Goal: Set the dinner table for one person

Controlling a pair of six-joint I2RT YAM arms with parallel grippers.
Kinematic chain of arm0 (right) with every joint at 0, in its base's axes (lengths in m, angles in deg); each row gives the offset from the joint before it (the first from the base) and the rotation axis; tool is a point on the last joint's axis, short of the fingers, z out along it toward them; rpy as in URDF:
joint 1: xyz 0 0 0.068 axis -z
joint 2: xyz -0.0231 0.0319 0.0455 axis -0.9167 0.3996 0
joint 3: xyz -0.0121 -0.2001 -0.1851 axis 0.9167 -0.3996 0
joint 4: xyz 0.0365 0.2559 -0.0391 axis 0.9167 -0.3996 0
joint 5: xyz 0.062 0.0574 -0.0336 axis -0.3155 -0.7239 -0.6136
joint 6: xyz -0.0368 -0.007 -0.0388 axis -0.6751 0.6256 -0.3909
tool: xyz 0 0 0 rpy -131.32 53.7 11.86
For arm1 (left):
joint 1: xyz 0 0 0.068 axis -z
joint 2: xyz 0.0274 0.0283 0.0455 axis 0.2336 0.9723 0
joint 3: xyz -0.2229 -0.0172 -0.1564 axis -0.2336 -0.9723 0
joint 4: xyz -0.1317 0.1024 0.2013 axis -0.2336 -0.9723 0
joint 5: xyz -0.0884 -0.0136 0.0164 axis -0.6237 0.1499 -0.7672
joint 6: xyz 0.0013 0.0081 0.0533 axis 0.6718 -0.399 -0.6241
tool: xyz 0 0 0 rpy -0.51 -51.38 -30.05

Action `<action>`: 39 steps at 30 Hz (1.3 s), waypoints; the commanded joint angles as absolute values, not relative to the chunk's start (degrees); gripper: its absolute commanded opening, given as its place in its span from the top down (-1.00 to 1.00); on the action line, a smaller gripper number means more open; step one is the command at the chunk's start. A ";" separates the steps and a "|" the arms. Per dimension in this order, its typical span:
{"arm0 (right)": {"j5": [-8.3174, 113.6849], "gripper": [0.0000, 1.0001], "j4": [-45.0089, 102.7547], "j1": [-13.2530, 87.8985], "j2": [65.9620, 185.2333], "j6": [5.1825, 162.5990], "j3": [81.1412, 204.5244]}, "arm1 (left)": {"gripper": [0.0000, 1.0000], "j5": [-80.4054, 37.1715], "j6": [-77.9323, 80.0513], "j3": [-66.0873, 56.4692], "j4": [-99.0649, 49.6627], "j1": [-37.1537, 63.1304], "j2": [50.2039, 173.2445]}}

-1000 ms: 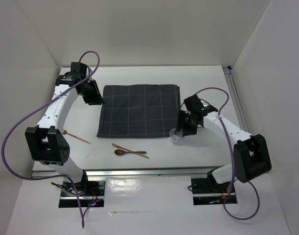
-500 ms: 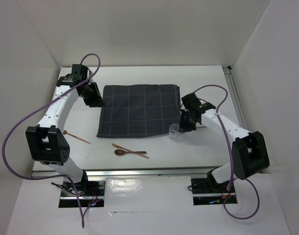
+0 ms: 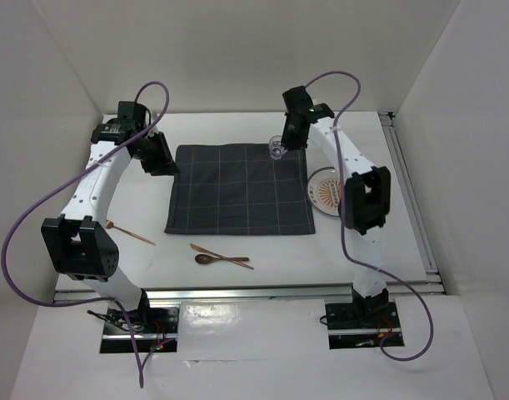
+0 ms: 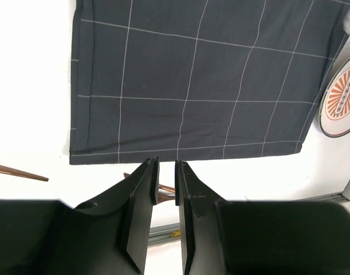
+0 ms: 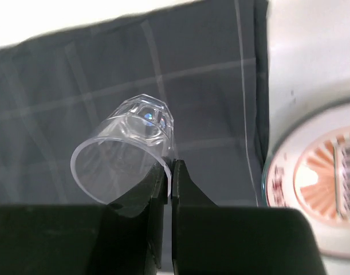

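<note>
Pinching a clear glass (image 5: 126,152), the right jaws hang above the dinner table (image 3: 237,129).

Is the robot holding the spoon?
No, the spoon lies on the table, and the right fingers pinch a clear cup.

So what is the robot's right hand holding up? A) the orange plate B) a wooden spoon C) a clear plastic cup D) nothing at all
C: the right hand pinches the rim of a clear cup, tipped on its side above the dark checked cloth, while the patterned plate lies on the table beside the cloth.
</note>
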State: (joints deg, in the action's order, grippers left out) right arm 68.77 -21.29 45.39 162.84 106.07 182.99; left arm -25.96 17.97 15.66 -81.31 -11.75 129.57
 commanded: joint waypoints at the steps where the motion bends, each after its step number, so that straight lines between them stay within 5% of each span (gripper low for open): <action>1: 72.45 1.00 -27.13 46.76 173.41 108.18 194.70 | 0.30 -26.36 16.20 17.24 -82.79 -11.58 128.00; 4: 71.66 1.00 -25.91 47.99 178.63 108.19 201.75 | 0.30 -26.97 16.20 16.02 -82.79 -11.58 127.99; 16: 69.29 1.00 -21.87 51.86 180.57 107.49 196.05 | 0.30 -28.12 15.67 12.15 -80.34 -11.58 127.99; 20: 67.19 0.79 -21.34 51.86 182.06 106.96 195.52 | 0.30 -28.74 15.67 12.14 -80.33 -11.58 128.60; 24: 64.55 -0.36 -21.33 51.86 181.02 106.96 196.05 | 0.30 -27.59 15.67 12.67 -80.86 -11.58 128.60; 27: 65.15 -0.83 -19.67 51.86 175.93 106.96 195.44 | 0.30 -27.59 15.67 12.67 -80.86 -11.58 127.99; 32: 67.79 -0.96 -15.81 53.61 159.54 108.01 186.58 | 0.30 -29.62 15.67 11.53 -80.86 -11.58 127.46; 39: 65.35 -0.92 -5.19 62.48 131.51 111.79 148.11 | 0.30 -27.86 16.20 12.14 -80.15 -11.58 125.71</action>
